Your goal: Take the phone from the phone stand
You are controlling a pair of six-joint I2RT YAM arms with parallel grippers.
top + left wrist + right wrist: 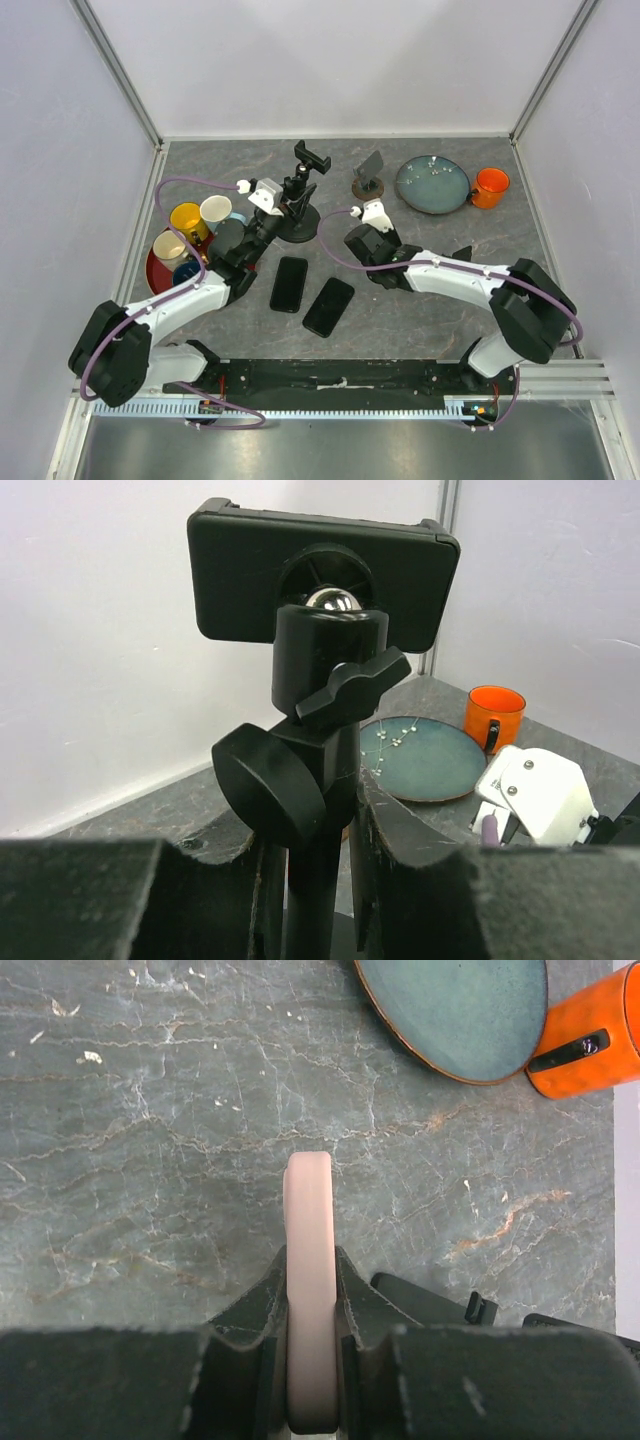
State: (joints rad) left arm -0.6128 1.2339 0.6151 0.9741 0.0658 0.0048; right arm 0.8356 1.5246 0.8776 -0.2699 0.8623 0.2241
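1. Pale pink along its visible edge, the phone point(309, 1210) appeared edge-on in the right wrist view. It was out of the phone stand point(299, 190) and over the grey marbled surface point(150, 1110).
2. The right end effector point(312, 1265) was clamped on the phone, one finger against each flat face. The far part of the phone projected past the fingertips.
3. In the top view the phone sat between the phone stand and the teal plate point(432, 185), apart from both.
4. The left end effector point(318, 855) was closed around the phone stand's upright post, below the side knob. The left wrist view showed the stand's black clamp from behind.
5. An orange mug point(489, 187) stood just beside the plate's right rim.
6. Nearer the arms, a left black handset point(289, 284) and a right black handset point(328, 306) lay flat on the surface, just beside each other.
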